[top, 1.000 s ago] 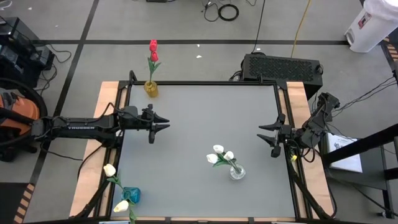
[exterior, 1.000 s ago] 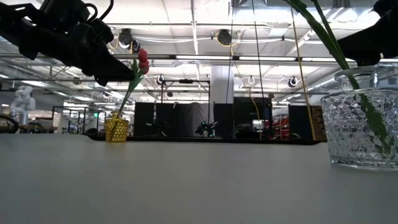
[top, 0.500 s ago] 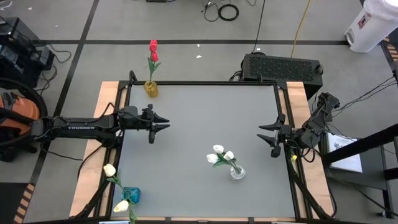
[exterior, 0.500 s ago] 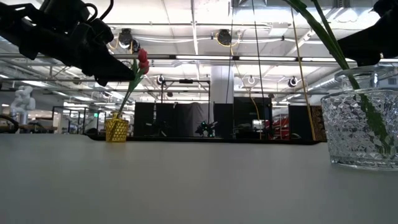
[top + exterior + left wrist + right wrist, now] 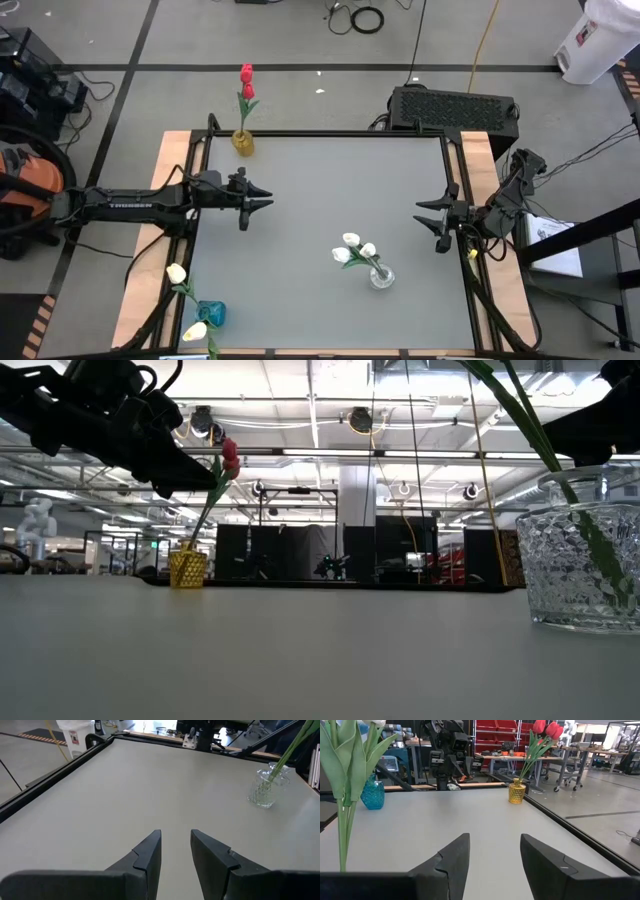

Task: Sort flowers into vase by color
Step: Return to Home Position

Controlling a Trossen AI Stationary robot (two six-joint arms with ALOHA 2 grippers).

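High view: three white tulips (image 5: 352, 240) stand in the clear glass vase (image 5: 381, 277) on the tabletop (image 5: 320, 180), nearer the right arm than the left. Two red tulips (image 5: 246, 80) stand in the yellow vase (image 5: 243, 142) at one left-side corner. Two cream-yellow tulips (image 5: 177, 273) stand in the blue vase (image 5: 211, 313) at the other left-side corner.

No loose stem is visible on the tabletop, and each vase holds one colour only. In my judgement the sorting is complete and only parking the arms is left.

The left end effector (image 5: 268, 200) hovers at the left edge, fingers parted and empty. The right end effector (image 5: 420, 214) hovers at the right edge, likewise released, grasping nothing. Both are well apart from every vase.
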